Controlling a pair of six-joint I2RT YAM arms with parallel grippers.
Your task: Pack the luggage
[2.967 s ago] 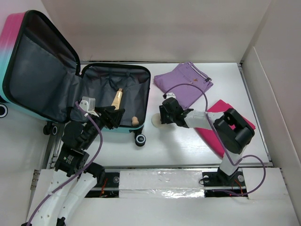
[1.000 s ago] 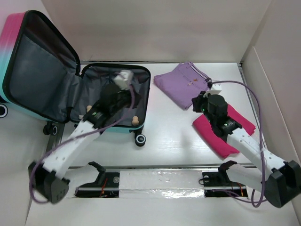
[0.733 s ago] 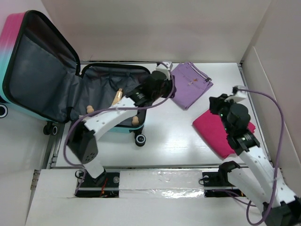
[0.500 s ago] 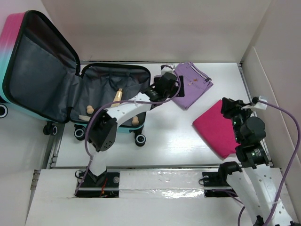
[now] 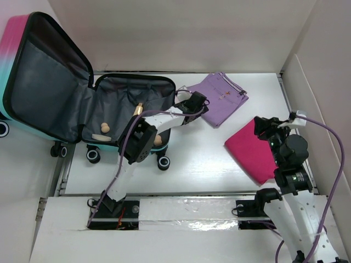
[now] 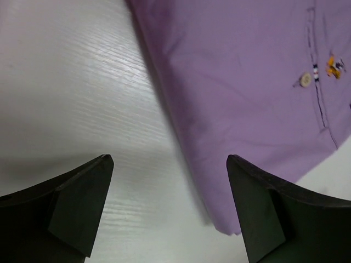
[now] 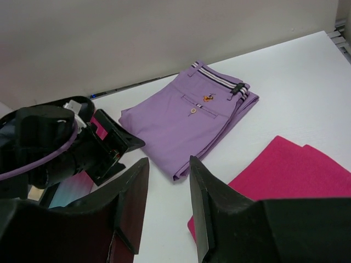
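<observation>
Purple cloth runs right under the left gripper [image 6: 169, 161]. Its dark fingers [image 6: 82, 203] are spread wide with nothing between them, poised over the near edge of the folded purple trousers [image 6: 247, 82]. One finger sits over bare white table [image 6: 77, 76], the other over the trousers' corner, and the fold line runs up through the gap. Out beyond that second finger there's a pale button [image 6: 305, 79] beside a little orange stitched emblem.

Just behind this gripper's wrist comes the luggage [image 5: 49, 82], lying open with its lower shell flat on the table. Its big lid [image 5: 46, 87] is propped up beyond that, grey lining showing and pink-to-teal shell at the outer rim. The left arm reaches out past the shell's near corner. A few small tan items [image 5: 138, 112] lie in the lower half, and I can't make out what they are.

Over to the right gripper [image 7: 168, 160]: its fingers [image 7: 129, 208] are parted by a modest gap and hold nothing. They're lifted off the table above the far edge of a folded pink cloth [image 7: 290, 175]. Straight ahead of them lie the trousers, striped waistband at the far end. Off to one side the left gripper's black head sits squarely between these fingers and the luggage, its purple cable [image 5: 189, 99] looping over it.
</observation>
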